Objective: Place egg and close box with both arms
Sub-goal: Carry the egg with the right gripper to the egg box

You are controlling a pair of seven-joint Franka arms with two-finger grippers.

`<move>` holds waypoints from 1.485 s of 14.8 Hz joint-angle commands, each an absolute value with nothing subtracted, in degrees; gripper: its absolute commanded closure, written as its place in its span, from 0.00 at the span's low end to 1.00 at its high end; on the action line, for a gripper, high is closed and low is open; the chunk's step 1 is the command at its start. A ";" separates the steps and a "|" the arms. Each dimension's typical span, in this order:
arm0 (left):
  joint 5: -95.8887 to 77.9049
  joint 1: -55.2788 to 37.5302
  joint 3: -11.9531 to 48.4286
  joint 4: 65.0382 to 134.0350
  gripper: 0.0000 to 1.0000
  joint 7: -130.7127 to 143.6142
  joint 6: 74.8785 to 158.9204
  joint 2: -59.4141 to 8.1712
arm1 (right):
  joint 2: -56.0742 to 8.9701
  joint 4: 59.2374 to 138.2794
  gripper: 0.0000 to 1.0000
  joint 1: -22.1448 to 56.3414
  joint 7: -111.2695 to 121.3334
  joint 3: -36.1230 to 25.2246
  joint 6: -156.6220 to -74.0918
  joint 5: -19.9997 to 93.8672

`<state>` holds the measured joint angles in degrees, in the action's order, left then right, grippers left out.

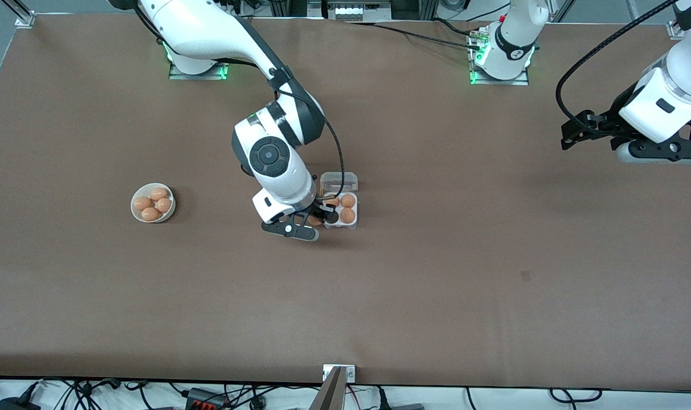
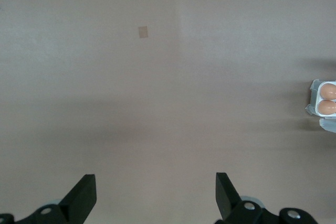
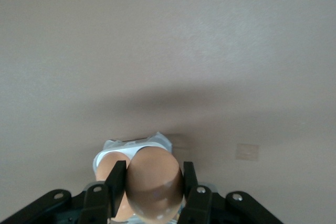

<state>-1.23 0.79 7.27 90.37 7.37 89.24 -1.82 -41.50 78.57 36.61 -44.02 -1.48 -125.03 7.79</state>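
Note:
The box (image 1: 352,223) lies mid-table with its clear lid (image 1: 338,182) folded back open. Two brown eggs (image 1: 348,208) show in its cells at the left arm's end. My right gripper (image 1: 321,215) hangs over the cells at the right arm's end, shut on a brown egg (image 3: 154,182). In the right wrist view the egg fills the gap between both black fingers (image 3: 116,179), with the pale tray (image 3: 113,148) just under it. My left gripper (image 2: 156,182) is open over bare table, holding nothing. It waits at the left arm's end of the table (image 1: 573,135), and the box (image 2: 314,85) shows at its view's edge.
A round white bowl (image 1: 134,208) with several brown eggs stands toward the right arm's end of the table. A small tape mark (image 1: 526,275) sits on the brown tabletop nearer the front camera than the box.

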 commanded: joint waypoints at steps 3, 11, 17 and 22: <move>-0.70 0.70 7.12 88.95 0.00 6.33 88.51 -2.29 | -43.50 76.99 0.67 38.23 -44.74 -1.85 -124.98 11.07; -0.70 0.62 7.12 88.95 0.00 6.33 88.59 -2.29 | -45.62 77.17 0.67 39.90 -45.26 -1.93 -124.98 10.37; -0.70 0.70 7.12 88.95 0.00 6.33 88.59 -2.29 | -47.11 77.08 0.67 39.99 -46.67 -2.02 -125.24 9.93; -0.70 0.70 7.12 88.95 0.00 6.33 88.59 -2.29 | -47.64 77.17 0.66 40.34 -46.85 -2.02 -127.09 8.79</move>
